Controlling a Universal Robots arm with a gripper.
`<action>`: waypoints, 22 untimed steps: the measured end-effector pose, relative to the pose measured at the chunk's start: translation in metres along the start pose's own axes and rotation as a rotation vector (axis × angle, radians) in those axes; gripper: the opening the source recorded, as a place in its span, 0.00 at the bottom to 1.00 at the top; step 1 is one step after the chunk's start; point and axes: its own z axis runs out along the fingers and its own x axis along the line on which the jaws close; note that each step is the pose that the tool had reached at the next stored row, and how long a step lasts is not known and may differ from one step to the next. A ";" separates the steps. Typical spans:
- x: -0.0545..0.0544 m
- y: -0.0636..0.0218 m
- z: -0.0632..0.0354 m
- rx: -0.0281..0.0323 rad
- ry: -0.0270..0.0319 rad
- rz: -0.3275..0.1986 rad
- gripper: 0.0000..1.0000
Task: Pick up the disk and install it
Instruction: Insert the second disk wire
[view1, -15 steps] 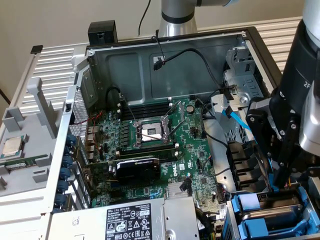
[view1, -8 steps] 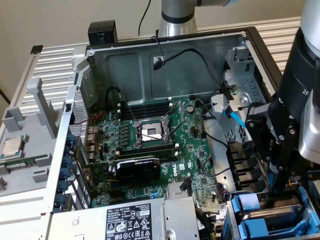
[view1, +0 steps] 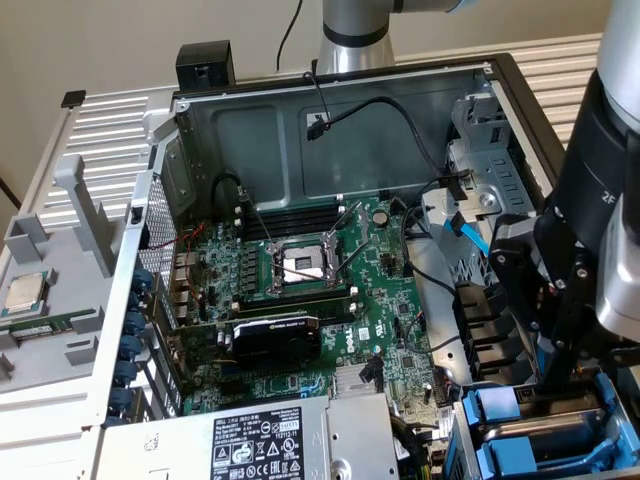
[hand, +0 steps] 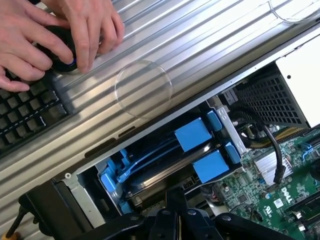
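Tool (view1: 553, 380) clenched tight, nothing visibly pinched, tips down right over the blue drive cage (view1: 500, 410) at about 4 o'clock of the open case in the exterior view. Probably closed like that to poke or press rather than grab.

Disk (hand: 167, 167) sitting edge-on inside that cage, just beyond the tool tips in the wrist view, blue frame tabs (hand: 194, 135) sticking out on the motherboard side. Looks slotted in, can't tell if fully seated.

Readable stuff: "DELL" in white on the green motherboard (hand: 285, 192), "2F" on the tool body (view1: 607, 197). Power supply label (view1: 265, 445) at 6 o'clock, mostly safety marks, too small to read.

Person's hands (hand: 75, 30) on a knob by a keyboard (hand: 25, 110) on the tabletop, well apart from the case.
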 end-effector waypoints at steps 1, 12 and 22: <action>0.000 0.0000 0.0005 -0.0001 0.0000 -0.002 0.11; 0.000 0.0001 0.0030 -0.0009 -0.0002 -0.017 0.11; -0.002 -0.0045 -0.0355 -0.0076 0.0037 -0.019 0.11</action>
